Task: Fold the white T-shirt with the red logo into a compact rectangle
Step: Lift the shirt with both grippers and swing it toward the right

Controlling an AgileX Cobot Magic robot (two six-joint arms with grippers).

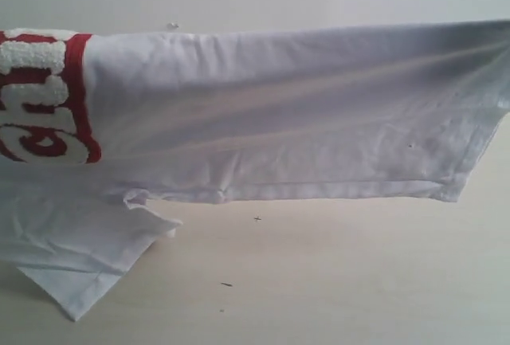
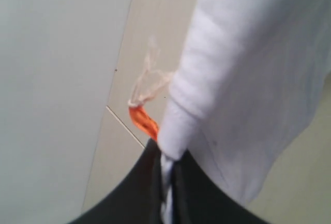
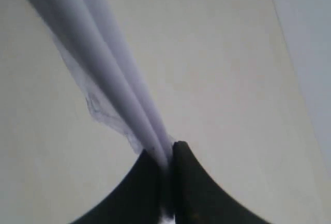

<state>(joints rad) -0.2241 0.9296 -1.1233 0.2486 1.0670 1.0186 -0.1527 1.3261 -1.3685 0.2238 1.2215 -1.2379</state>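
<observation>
Fingers (image 2: 137,188) of the L gripper (image 2: 166,155) are squeezing shut on the white T-shirt (image 2: 248,79), w/ a bunched, rolled edge of cloth going in btwn them. An orange tag (image 2: 143,122) is dangling just beside those tips, w/ a pale string loop (image 2: 147,84) sticking up from it. R gripper (image 3: 168,154) fingers (image 3: 199,188) are pressing shut too, pinching two thin folds of the shirt (image 3: 103,53) that are stretching away from the tips. In the outside view (no grippers showing there) the shirt (image 1: 303,114) is hanging pulled wide above the table (image 1: 358,281). The red logo (image 1: 78,82) is sitting at the L gripper's end. Below that end, a loose part is drooping.
</observation>
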